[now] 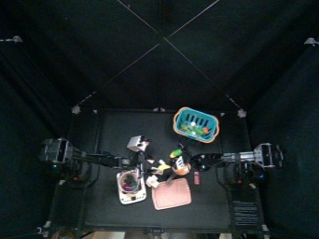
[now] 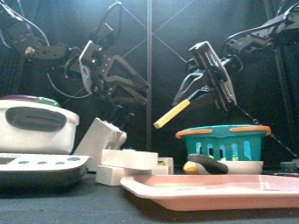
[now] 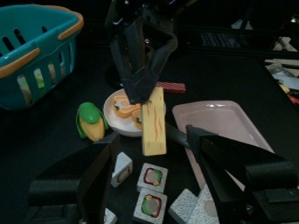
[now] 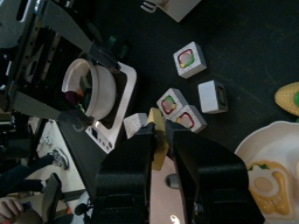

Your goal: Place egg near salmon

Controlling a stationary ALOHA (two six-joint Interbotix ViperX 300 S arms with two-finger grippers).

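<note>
Nearest you, the pink tray lies flat at the table's front edge. Just beyond it the pan [image 3: 124, 108] rests beside the corn [image 3: 87, 121]. It's probably light, thin and slippery, so pinch its rim. Above the pan, your right tool [image 3: 140, 83] clamps this yellow bar [image 3: 155, 131], and your left tool [image 2: 114, 80] hangs open.

Teal plastic slatted basket [image 2: 222, 142]; smooth matt pink tray [image 2: 211, 189]
</note>
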